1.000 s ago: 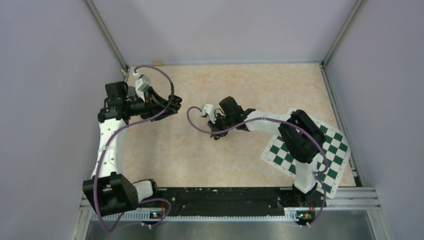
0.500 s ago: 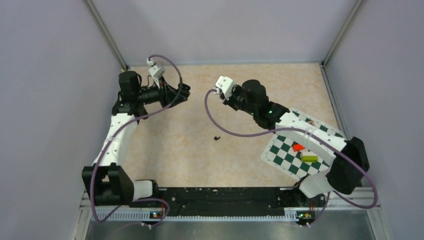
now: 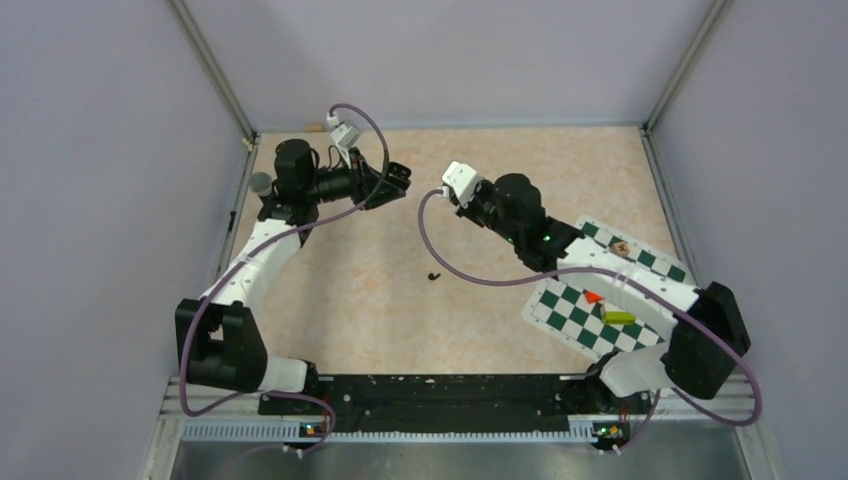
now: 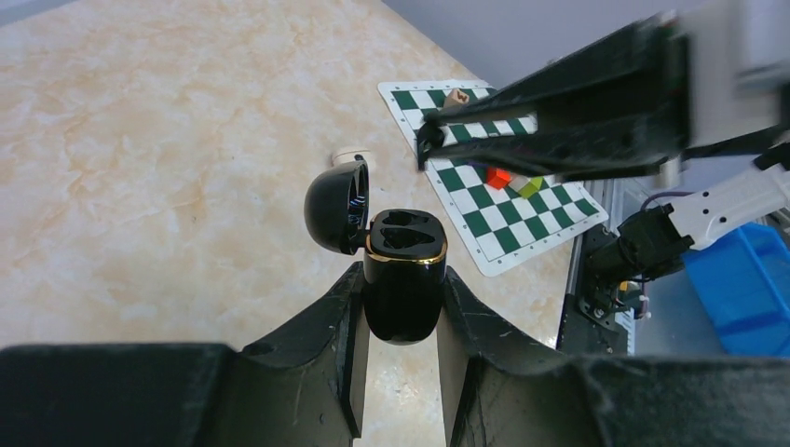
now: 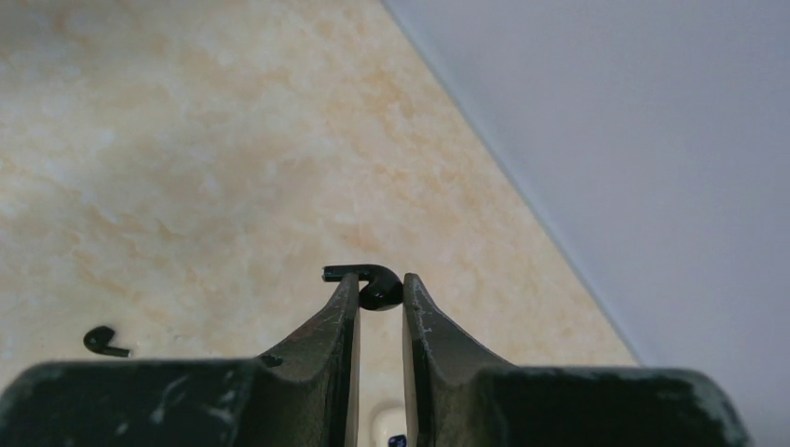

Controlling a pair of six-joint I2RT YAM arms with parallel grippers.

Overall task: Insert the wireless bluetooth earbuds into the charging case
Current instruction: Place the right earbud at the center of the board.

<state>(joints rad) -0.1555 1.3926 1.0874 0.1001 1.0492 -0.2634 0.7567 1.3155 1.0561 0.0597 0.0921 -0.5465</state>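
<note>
The glossy black charging case (image 4: pixel 402 296) stands upright between the fingertips of my left gripper (image 4: pixel 401 279), which is shut on it. Its lid (image 4: pixel 335 207) hangs open to the left and both gold-rimmed wells look empty. My right gripper (image 5: pixel 380 285) is shut on one tiny black earbud (image 5: pixel 382 291), whose stem sticks out to the left past the fingertip. A second earbud (image 3: pixel 433 276) (image 5: pixel 104 342) lies loose on the table. Both grippers are raised near the back middle, with the left gripper (image 3: pixel 396 179) facing the right arm's fingers (image 4: pixel 559 121).
A green-and-white checkered mat (image 3: pixel 655 300) lies at the right with a red block (image 3: pixel 594 296), a yellow-green block (image 3: pixel 618 317) and a small brown piece (image 3: pixel 622 245) on it. Grey walls close in the back and sides. A blue bin (image 4: pixel 745 279) sits off the table.
The right arm has risen from the table with one earbud pinched, leaving the other behind. The left arm has swung right and toward the back with the case.
</note>
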